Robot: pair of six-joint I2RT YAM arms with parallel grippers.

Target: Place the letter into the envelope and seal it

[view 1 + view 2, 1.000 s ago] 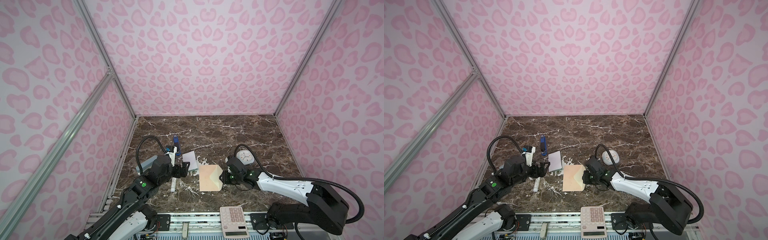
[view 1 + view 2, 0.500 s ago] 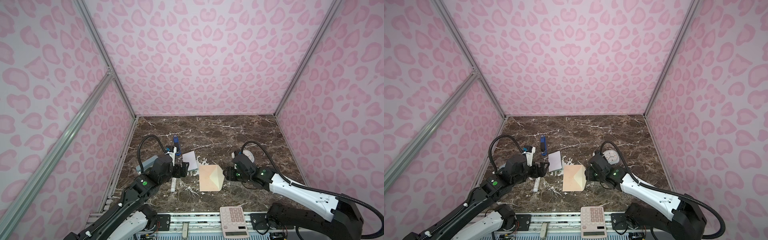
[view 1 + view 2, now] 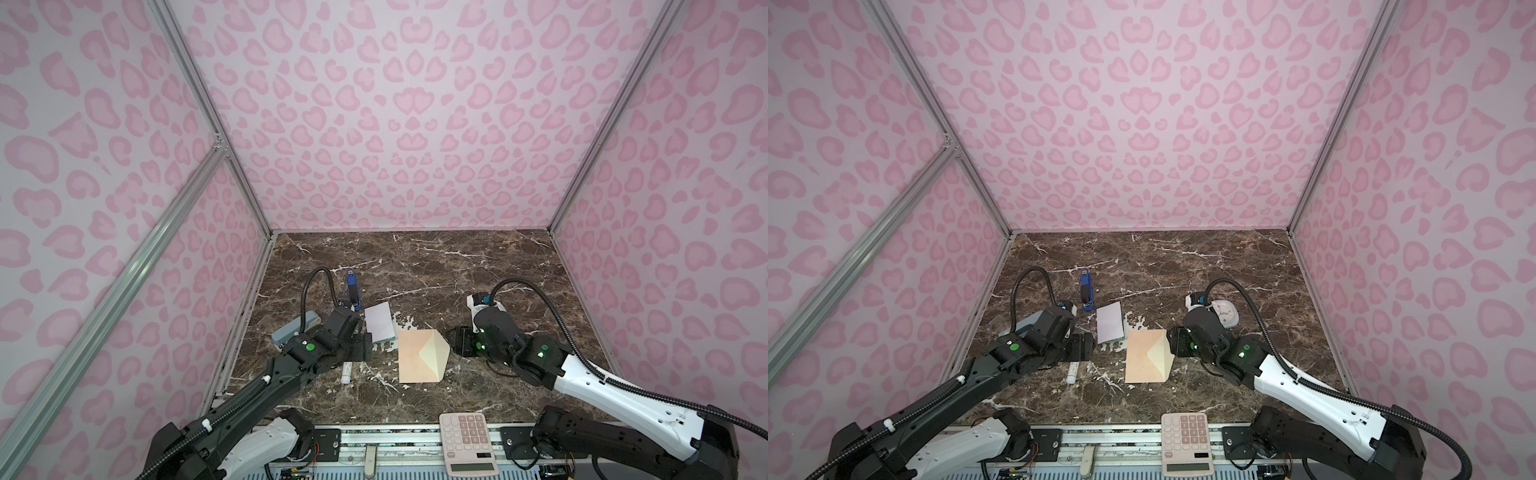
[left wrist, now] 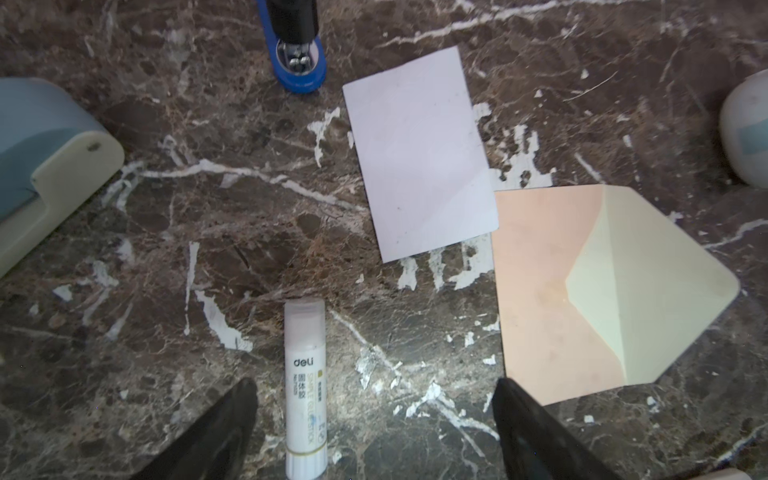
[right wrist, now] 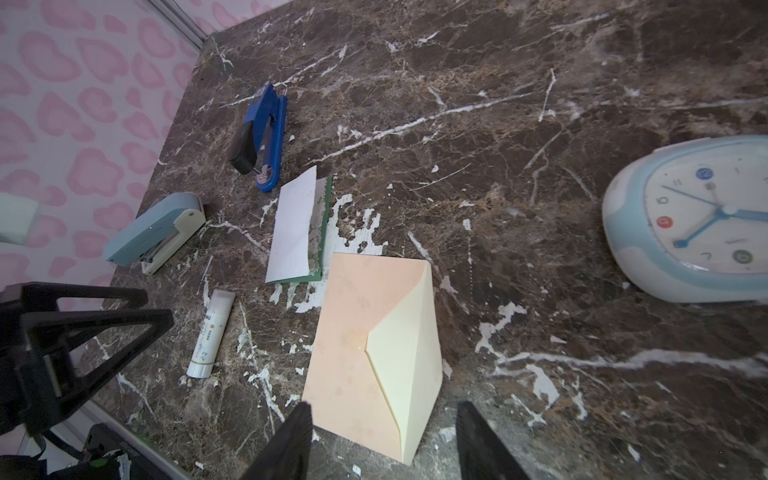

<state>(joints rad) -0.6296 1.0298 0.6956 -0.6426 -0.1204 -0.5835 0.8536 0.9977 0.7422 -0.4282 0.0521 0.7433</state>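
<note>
Peach envelope [image 3: 419, 356], one letter [image 3: 379, 323], one glue stick [image 4: 304, 386]

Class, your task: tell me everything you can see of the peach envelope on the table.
The envelope is a peach paper rectangle lying flat on the marble table. Its pointed triangular flap is open, showing pale cream inside, and points toward the right gripper, whose open jaws stand close without gripping it. The letter lies just beside one corner; whether they touch cannot be told.

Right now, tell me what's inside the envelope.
On the envelope, only the cream lining of its open flap shows; the pocket's interior is hidden. The letter lies outside, beside it.
</note>
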